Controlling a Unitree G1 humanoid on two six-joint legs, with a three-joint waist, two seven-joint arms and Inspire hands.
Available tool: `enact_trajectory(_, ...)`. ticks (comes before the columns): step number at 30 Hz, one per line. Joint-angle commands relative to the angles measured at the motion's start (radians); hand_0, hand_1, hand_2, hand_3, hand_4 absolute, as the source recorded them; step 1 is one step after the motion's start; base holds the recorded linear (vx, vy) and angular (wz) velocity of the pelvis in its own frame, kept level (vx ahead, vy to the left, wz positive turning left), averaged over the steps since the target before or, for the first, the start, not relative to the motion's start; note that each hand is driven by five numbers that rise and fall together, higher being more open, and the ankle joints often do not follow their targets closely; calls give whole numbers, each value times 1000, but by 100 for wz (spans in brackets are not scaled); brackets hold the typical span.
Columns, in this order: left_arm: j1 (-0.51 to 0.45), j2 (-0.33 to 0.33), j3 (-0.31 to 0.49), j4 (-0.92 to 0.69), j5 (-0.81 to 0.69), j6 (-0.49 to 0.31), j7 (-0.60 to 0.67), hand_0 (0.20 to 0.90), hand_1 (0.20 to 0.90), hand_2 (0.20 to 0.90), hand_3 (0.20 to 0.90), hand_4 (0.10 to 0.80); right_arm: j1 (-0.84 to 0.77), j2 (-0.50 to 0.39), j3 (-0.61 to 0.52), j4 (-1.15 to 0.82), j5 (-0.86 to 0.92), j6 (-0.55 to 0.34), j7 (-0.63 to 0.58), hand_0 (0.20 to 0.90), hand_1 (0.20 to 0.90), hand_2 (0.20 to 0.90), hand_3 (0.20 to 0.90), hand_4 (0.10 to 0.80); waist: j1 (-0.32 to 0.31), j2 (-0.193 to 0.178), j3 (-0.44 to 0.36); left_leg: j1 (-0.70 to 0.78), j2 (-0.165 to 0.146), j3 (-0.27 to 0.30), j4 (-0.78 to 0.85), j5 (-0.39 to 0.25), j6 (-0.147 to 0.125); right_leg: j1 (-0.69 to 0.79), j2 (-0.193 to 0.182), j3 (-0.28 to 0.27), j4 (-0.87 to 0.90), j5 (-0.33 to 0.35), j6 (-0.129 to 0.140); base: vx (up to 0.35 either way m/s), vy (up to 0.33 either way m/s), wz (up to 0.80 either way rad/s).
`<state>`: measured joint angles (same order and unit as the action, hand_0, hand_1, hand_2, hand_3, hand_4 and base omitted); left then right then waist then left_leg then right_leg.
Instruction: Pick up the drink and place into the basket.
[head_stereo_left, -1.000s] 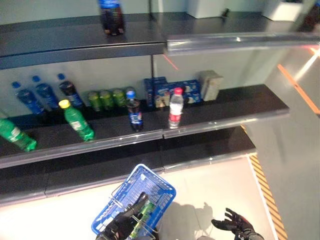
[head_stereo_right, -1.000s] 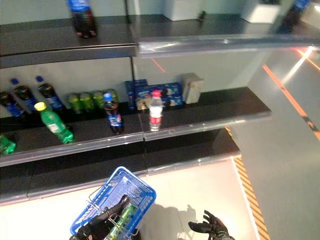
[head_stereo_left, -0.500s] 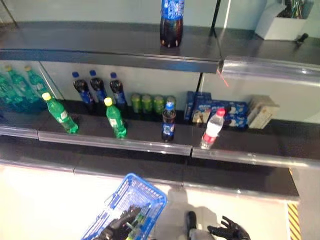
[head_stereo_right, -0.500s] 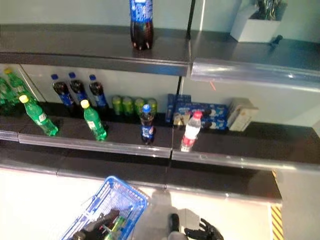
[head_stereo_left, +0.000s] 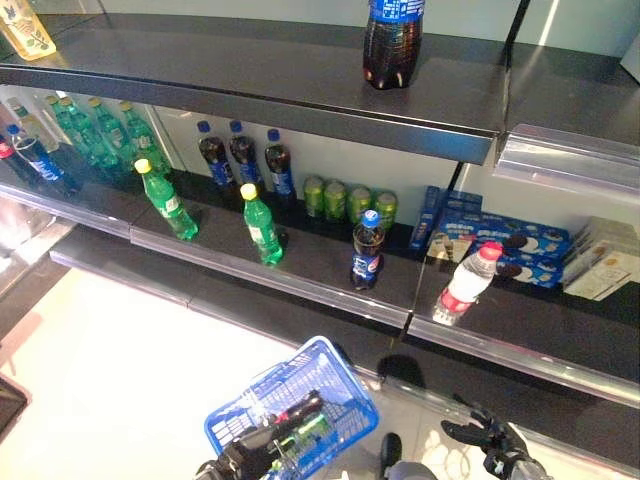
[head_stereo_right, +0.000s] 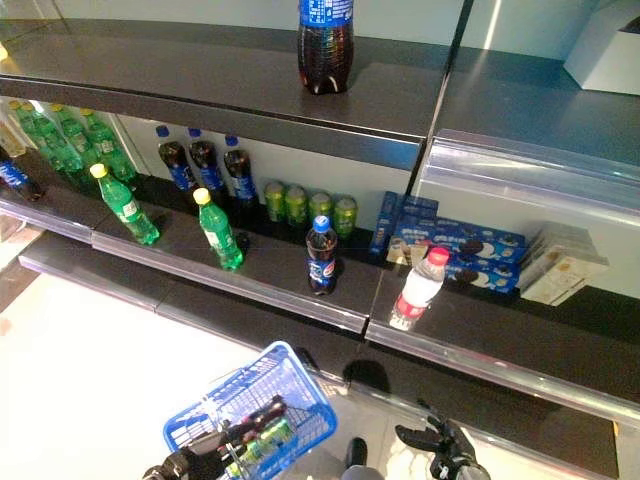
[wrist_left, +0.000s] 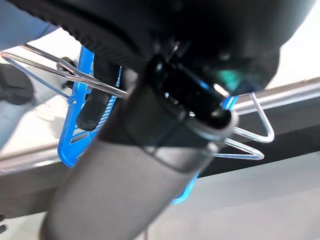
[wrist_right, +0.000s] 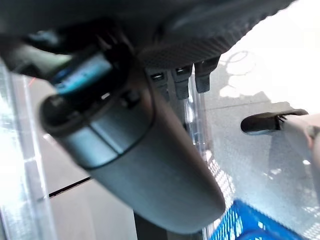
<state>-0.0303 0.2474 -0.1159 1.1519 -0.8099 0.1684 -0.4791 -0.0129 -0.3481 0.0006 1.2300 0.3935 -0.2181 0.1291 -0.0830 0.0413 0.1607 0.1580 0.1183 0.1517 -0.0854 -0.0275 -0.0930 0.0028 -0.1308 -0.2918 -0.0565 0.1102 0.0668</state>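
Observation:
A blue wire basket (head_stereo_left: 262, 385) hangs low in front of the shelves, its wire handles held by my left hand (head_stereo_left: 240, 462), whose fingers curl round them (wrist_left: 100, 102). A drink with a green label (head_stereo_left: 305, 432) lies inside the basket. My right hand (head_stereo_left: 485, 435) is low to the right of the basket, fingers (wrist_right: 182, 82) straight and holding nothing. On the middle shelf's front edge stand a small cola bottle (head_stereo_left: 367, 250), a water bottle with a red cap (head_stereo_left: 462, 285) and two green bottles (head_stereo_left: 260, 225).
Green cans (head_stereo_left: 350, 198) and dark cola bottles (head_stereo_left: 245, 158) stand at the back of the middle shelf (head_stereo_left: 300, 285). Blue biscuit boxes (head_stereo_left: 500, 235) lie to the right. A large cola bottle (head_stereo_left: 392, 40) stands on the top shelf. More green bottles (head_stereo_left: 95, 135) crowd the far left.
The camera has swung left and tilted, so the shelves shift right and more bottles show at the left. My left hand still holds the basket; my right hand stays spread.

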Motion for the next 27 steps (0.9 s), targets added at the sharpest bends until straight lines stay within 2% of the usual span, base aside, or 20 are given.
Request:
enact_trajectory(1,-34,58,57,-84,-58,-31,-144,300,300,300,200,100,-20,-20,-2,13,8,-45,12,900,900,900,900,800,22,-6,-36,18,41,-13,3,28,-12,-46,-83,59,152,-64,101,0,0,0)
enact_trajectory(4,-22,48,54,-99,-68,-43,-160,300,300,300,200,100,-30,-26,10,-2,20,-39,3,900,900,900,900,800,28,-9,-31,11,24,-46,13,19,-9,-41,-67,85,145,-68,92,-51,91,-7)
enact_trajectory(5,-7,35,53,-108,-84,-59,-166,300,300,300,200,100,-45,-37,13,-7,23,-35,1,900,900,900,900,800,45,-20,-22,-18,-22,-132,68,-16,-1,-35,-54,129,127,-64,88,-56,188,-22)
enact_trajectory(7,-3,25,47,-119,-94,-61,-159,300,300,300,200,100,-51,-43,13,-9,36,-36,-2,900,900,900,900,800,56,-28,-15,-40,-51,-160,96,-36,7,-29,-48,157,108,-58,88,-85,263,-57)
enact_trajectory(8,-3,22,44,-122,-76,-51,-160,300,300,300,200,100,-52,-45,10,-6,64,-37,-14,900,900,900,900,800,61,-33,-12,-52,-65,-166,106,-44,12,-31,-47,163,100,-51,92,-99,270,-79)
enact_trajectory(11,-24,34,56,-81,-85,-51,-152,300,300,300,200,100,-38,-29,-2,-3,38,-51,14,900,900,900,900,800,50,-60,5,-55,-109,-145,123,-83,34,-85,-54,188,52,32,139,-113,188,-76)
enact_trajectory(12,-26,38,59,-77,-81,-49,-152,300,300,300,200,100,-36,-28,-4,-2,41,-49,15,900,900,900,900,800,50,-63,7,-52,-112,-140,122,-86,36,-90,-55,185,45,42,144,-173,140,-78)
enact_trajectory(13,-33,48,71,-64,-86,-45,-143,300,300,300,200,100,-34,-20,-7,3,31,-45,18,900,900,900,900,800,54,-71,13,-45,-125,-115,105,-89,41,-112,-62,149,32,74,161,-184,119,-74)
enact_trajectory(14,-31,50,82,-63,-92,-45,-139,300,300,300,200,100,-33,-14,-14,8,18,-44,23,900,900,900,900,800,60,-72,17,-36,-127,-88,88,-82,43,-123,-67,114,38,87,164,-214,105,-82)
enact_trajectory(16,-25,56,85,-61,-82,-51,-155,300,300,300,200,100,-24,-1,-19,19,-1,-50,22,900,900,900,900,800,60,-66,22,-34,-123,-74,67,-62,54,-146,-77,138,111,100,156,-197,-1,-132)
enact_trajectory(19,-34,66,70,-46,-91,-62,-162,300,300,300,200,100,-17,6,-24,34,16,-65,31,900,900,900,900,800,60,-41,7,-80,-101,-77,66,-26,81,-114,-82,200,251,28,112,-225,-102,-13)
enact_trajectory(21,-55,63,64,-45,-107,-57,-144,300,300,300,200,100,-33,6,-21,40,20,-61,34,900,900,900,900,800,70,-35,-8,-121,-95,-90,87,-21,87,-68,-82,219,234,-34,91,-143,-174,21)
enact_trajectory(24,-74,52,58,-45,-114,-55,-116,300,300,300,200,100,-60,20,15,39,30,-46,21,900,900,900,900,800,91,-53,-20,-160,-88,-96,138,-25,70,4,-76,205,133,-67,104,-25,-245,-11)
enact_trajectory(27,-48,56,84,-43,-159,-34,-124,300,300,300,200,100,-59,10,27,18,25,-36,28,900,900,900,900,800,94,-50,-28,-135,-48,-84,112,-8,39,35,-64,196,86,-84,102,62,-146,-47)
